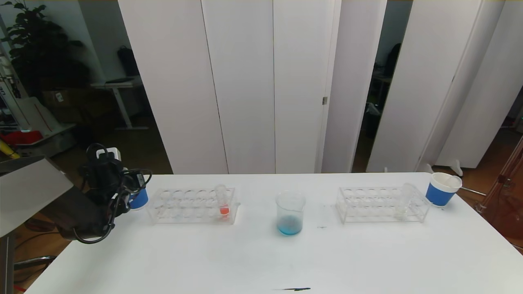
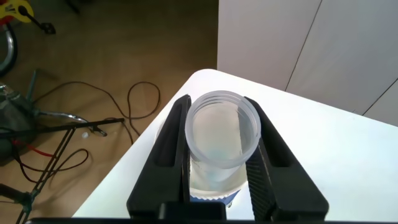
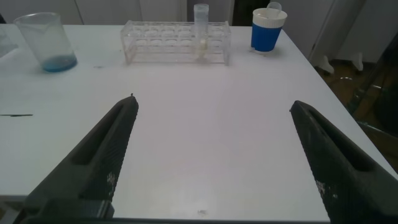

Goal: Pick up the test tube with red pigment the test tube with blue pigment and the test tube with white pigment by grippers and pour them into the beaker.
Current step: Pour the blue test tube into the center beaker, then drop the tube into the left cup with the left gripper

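Beaker (image 1: 290,213) between two racks (image 1: 193,205) (on table (image 1: 261,261)).

The left arm reaches over the far left corner of the bench, its black pincer (image 2: 217,162) clamped on a clear plastic tube (image 2: 222,134) with a wide rim, one finger (image 2: 174,137) on each side, held above a blue cup. The right arm is out of the head view; its dark pincer (image 3: 214,155) hangs low over the bench, fingers (image 3: 106,149) spread wide apart, holding nothing.

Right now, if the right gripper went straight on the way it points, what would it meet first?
Probably the rack with the test tube with white pigment. Bare table lies before the right gripper, fingers open; depth is uncertain.
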